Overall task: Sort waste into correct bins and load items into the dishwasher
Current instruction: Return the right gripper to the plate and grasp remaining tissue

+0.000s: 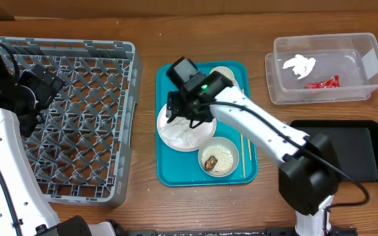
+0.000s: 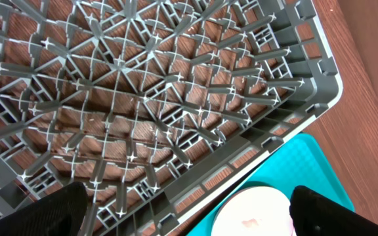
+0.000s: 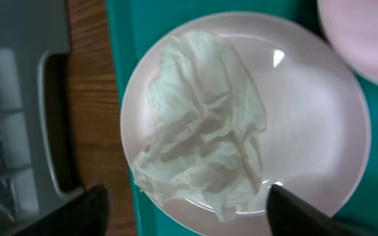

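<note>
Crumpled tissue (image 3: 202, 124) lies on the pale plate (image 3: 327, 118), which sits on the teal tray (image 1: 166, 172) beside the rice bowl (image 1: 220, 157). The right wrist view best shows its folds; overhead, the right gripper (image 1: 186, 118) covers much of it. That gripper's fingers (image 3: 77, 210) stand apart, one on each side of the tissue's near edge, with nothing clamped; whether they touch it cannot be told. Overhead alone shows the clear tub (image 1: 366, 62) holding another tissue (image 1: 299, 64) and a red wrapper (image 1: 323, 83), its print too small to read, and the black tray (image 1: 346, 154). The left gripper (image 2: 186, 196) hangs spread wide over the dish rack (image 2: 143, 98).
</note>
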Motion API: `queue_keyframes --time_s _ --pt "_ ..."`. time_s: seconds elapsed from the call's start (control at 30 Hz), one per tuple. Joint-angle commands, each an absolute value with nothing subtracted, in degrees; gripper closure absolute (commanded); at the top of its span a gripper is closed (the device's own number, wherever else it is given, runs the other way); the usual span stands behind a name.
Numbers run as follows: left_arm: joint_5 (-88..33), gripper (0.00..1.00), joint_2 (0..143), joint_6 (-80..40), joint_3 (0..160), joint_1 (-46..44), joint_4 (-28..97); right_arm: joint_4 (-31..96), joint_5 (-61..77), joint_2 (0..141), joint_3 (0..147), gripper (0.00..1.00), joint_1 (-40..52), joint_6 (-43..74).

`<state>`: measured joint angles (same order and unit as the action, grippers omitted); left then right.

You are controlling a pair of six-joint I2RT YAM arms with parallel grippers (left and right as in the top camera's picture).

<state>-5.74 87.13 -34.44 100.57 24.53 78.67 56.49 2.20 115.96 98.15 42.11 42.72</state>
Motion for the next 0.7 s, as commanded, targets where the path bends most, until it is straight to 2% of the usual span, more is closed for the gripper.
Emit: queue_keyframes --time_s 0.0,0.1,0.2,0.67 --pt "-5.5 0.00 86.9 -35.1 101.4 24.7 78.7 56.5 0.0 119.0 98.6 0.32 42.8 46.4" --pt "-5.5 0.00 86.9 -35.2 101.4 24.7 78.7 57.8 0.3 120.6 98.6 0.42 42.8 47.3" --pt "-5.5 0.00 86.9 -35.2 101.4 24.7 78.7 59.4 0.6 121.2 98.6 0.47 42.8 48.4" --pt "-5.5 0.00 86.9 -35.2 101.4 24.7 78.7 59.1 1.2 125.4 98.6 0.51 47.1 48.5"
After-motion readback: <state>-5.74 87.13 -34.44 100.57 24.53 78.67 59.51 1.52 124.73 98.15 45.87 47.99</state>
